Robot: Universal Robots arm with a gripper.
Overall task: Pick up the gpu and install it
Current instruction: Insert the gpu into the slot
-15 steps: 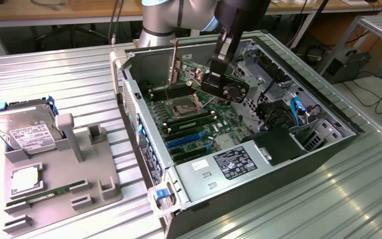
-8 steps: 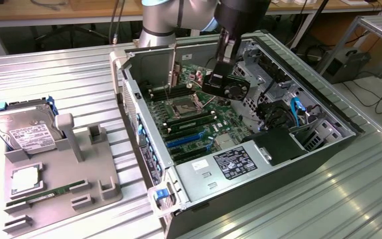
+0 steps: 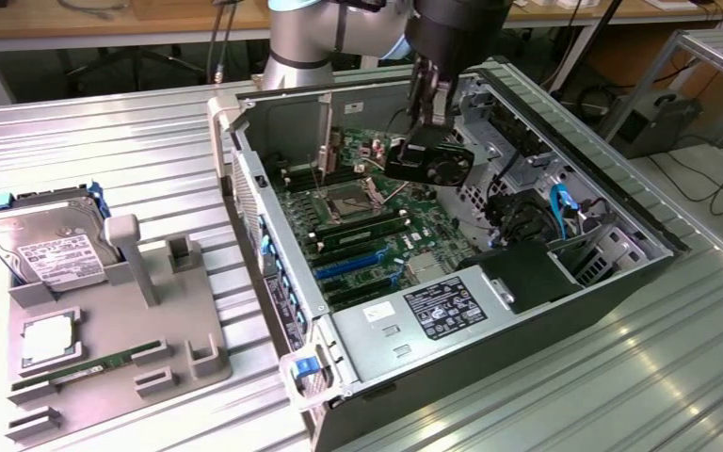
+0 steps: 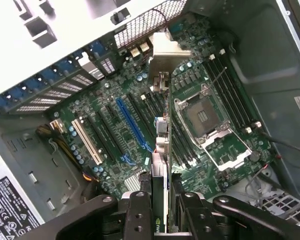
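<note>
Fingers (image 4: 139, 212) are closed on the gpu (image 3: 435, 162), gripping it by its top edge. I see the card (image 4: 160, 165) edge-on between them, with its silver bracket (image 4: 166, 50) at the far end. It hangs inside the open computer case (image 3: 613, 217), above the motherboard (image 3: 361, 226) and not yet in any slot. In the exterior view it sits at about two o'clock from the processor socket (image 3: 343, 202), and the blue slots (image 3: 343, 268) lie at about seven o'clock from the card.

My main worry is alignment. The card seems to hang over the strip between the blue slot (image 4: 132, 125) and the socket (image 4: 202, 117), so lowering it from here would press its edge onto board parts, not into a connector. The bracket could also catch on the case's rear wall if the card comes down skewed.

The grip covers only a narrow strip of a thin card. Any sideways push from a missed slot could twist it in the fingers or lever it loose. The socket is close, and a dropped or swinging card could strike it.
</note>
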